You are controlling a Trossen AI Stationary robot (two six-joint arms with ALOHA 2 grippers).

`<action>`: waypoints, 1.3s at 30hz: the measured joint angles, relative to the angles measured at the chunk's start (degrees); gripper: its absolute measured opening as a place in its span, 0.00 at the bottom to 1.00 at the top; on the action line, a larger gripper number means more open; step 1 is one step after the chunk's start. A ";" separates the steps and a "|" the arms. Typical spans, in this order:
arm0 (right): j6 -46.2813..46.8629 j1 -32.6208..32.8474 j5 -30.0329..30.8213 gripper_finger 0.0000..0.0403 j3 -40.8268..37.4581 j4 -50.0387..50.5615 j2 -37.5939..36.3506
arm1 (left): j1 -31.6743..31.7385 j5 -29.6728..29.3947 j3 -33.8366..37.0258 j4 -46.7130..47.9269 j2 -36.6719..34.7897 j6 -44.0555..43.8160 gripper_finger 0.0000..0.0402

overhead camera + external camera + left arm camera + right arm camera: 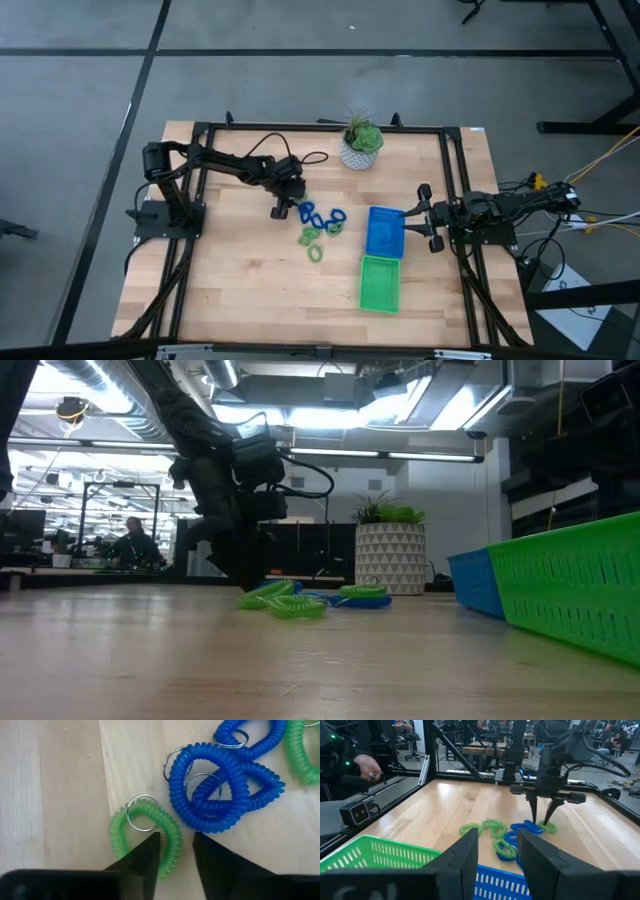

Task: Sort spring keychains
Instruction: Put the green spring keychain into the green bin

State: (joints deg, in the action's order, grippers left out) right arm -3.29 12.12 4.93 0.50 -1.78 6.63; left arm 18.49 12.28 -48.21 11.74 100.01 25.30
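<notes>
Two trays lie nearest the front edge of the desk (240, 290): a green tray (380, 283) closest, and a blue tray (384, 232) touching its far end. Just to the left of the blue tray the spring keychains (318, 228) sit in a loose cluster, light green coils toward the front and blue ones behind, several tangled and touching.

At the cluster's far left edge the left claw (279, 211) points down at the desk. Its wrist view shows the fingers (145, 857) slightly apart, straddling the rim of one green keychain (145, 832) that carries a metal ring, with a knot of blue keychains (220, 790) just beside it. The fingers have not closed on the coil.

The right claw (427, 217) waits at the right side of the desk beside the blue tray, fingers apart and holding nothing.

Farthest back, a potted plant (361, 146) stands near the rear edge.
</notes>
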 joint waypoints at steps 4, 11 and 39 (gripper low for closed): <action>0.02 0.02 0.00 0.34 0.00 0.00 0.00 | -0.11 -1.62 0.04 -0.97 -0.02 -0.29 0.13; 0.02 0.02 0.00 0.34 0.01 0.00 0.00 | -0.18 -2.80 0.13 -2.30 -0.02 -4.31 0.04; 0.02 0.02 0.00 0.34 0.01 0.00 -0.02 | -3.35 -3.68 0.09 -13.73 -21.76 -21.70 0.04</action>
State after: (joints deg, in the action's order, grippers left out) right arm -3.27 12.14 4.93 0.51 -1.78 6.62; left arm 15.14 8.60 -48.12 -1.99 78.25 3.61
